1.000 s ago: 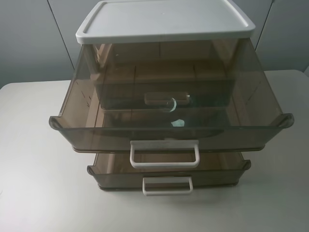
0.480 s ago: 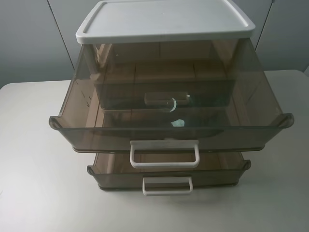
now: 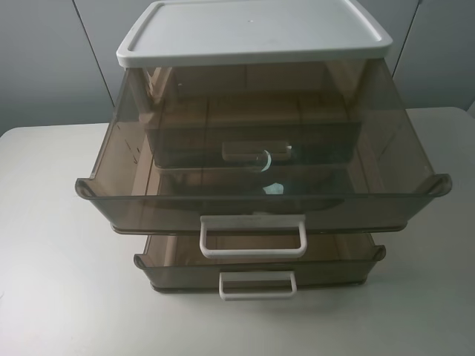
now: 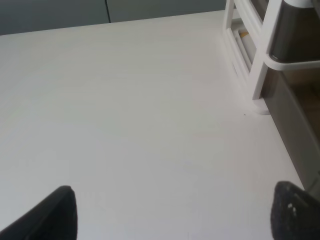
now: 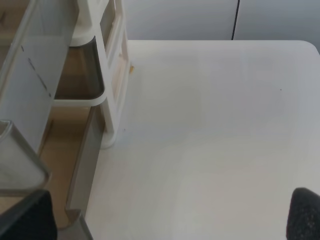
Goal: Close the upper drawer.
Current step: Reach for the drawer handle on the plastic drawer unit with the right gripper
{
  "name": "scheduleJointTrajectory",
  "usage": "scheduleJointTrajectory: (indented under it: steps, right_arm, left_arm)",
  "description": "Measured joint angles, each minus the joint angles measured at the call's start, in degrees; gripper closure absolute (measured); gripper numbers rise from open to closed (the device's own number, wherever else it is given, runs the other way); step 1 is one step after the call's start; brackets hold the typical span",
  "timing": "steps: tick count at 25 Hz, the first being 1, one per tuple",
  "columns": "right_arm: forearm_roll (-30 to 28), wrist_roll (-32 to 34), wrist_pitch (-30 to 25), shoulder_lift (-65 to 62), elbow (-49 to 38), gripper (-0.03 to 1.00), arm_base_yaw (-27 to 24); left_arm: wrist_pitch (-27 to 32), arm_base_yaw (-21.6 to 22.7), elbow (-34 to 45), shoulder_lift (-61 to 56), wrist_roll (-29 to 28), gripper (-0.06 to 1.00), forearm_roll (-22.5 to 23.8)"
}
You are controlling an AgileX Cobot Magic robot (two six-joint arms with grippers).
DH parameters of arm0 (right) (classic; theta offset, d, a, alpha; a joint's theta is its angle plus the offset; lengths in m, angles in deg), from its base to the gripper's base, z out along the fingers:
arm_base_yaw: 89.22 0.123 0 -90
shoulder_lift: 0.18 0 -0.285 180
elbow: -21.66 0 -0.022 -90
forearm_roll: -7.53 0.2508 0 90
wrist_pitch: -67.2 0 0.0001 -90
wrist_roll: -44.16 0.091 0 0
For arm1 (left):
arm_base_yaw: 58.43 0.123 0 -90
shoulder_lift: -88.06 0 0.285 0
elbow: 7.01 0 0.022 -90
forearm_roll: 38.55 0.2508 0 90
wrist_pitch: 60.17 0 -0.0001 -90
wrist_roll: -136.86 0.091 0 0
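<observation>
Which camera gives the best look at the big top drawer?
The high camera: it shows the top drawer whole, pulled far out, with its white handle. The right wrist view catches only a side wall and corner; the left wrist view shows just brown edges, unclear whose.

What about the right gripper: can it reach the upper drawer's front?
Probably yes: the right gripper is open beside the upper drawer, and nothing stands before that drawer's front or white handle.

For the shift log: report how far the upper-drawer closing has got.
Done: nothing; the upper drawer stands pulled far out. In hand: nothing; left claw and right claw are open over the table, touching nothing. Left: reach the drawer front and push it in.
</observation>
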State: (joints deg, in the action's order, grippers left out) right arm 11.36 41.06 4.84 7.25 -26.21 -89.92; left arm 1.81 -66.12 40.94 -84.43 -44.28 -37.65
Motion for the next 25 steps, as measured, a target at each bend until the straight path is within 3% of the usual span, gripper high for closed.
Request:
scheduleJointTrajectory:
  steps: [5, 9, 16, 25]
  right_arm:
    - [0.87, 0.0, 0.0, 0.0, 0.0, 0.27, 0.0]
    - [5.57, 0.0, 0.11, 0.36, 0.0, 0.27, 0.0]
    - [10.66, -0.93, 2.08, 10.62, 4.88, 0.27, 0.0]
    - [18.05, -14.9, 3.25, 27.73, 15.68, 0.27, 1.73]
  left_arm:
    - [0.0, 0.0, 0.0, 0.0, 0.0, 0.2, 0.0]
    - [0.0, 0.0, 0.0, 0.0, 0.0, 0.2, 0.0]
    - [0.0, 0.0, 0.0, 0.0, 0.0, 0.2, 0.0]
    - [0.0, 0.0, 0.0, 0.0, 0.0, 0.2, 0.0]
